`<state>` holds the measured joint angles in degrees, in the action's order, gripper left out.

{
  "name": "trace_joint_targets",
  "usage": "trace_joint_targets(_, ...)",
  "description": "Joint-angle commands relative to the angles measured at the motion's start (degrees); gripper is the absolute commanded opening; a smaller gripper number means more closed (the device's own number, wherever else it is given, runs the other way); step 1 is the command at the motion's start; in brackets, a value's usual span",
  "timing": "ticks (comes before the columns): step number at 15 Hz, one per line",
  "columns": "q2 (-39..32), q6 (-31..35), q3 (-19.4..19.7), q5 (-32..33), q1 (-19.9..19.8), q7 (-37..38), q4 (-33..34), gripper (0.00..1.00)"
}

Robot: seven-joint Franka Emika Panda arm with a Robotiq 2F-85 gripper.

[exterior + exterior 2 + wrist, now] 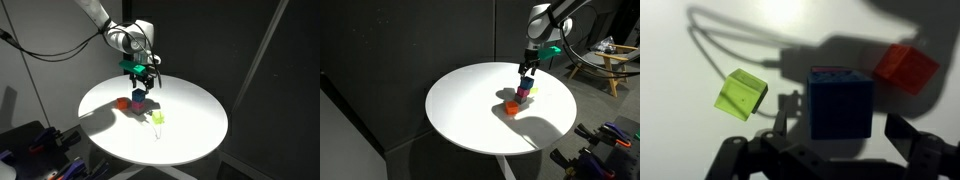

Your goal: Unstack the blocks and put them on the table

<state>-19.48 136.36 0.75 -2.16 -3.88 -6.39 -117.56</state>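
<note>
Table: the round white table (190, 135) is carrying everything beneath me.
Stack: a short stack of blocks (138, 98) is standing upright on the top, well in from the rim. Only its lowest cube, which is looking magenta, is touching the white.
Clock centre: I am reading the wrist view from the blue cube (840, 102) topping that stack, with 12 at the upper edge.
Yellow-green cube (742, 94): it is lying alone on the white at 9 o'clock, apart from the stack and turned at an angle.
Orange cube (905, 67): it is sitting on the top at 2 o'clock, near the stack without touching it.
Shadows (790, 45): they are falling dark across the bare top.
</note>
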Motion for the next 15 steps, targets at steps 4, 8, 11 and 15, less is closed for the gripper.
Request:
trace_joint_targets(4, -2.84, -0.02, -0.08, 0.36, -0.31, -2.05, 2.59, 1.0)
trace_joint_targets(8, -3.88, 0.01, -0.13, 0.44, -0.34, -2.11, 3.08, 0.74)
trace_joint_targets(11, -4.27, -0.2, -0.12, 0.43, -0.33, -1.93, 3.5, 0.49)
trace_joint_targets(15, -3.39, -0.75, 0.04, 0.69, -0.12, -1.33, 3.47, 0.32)
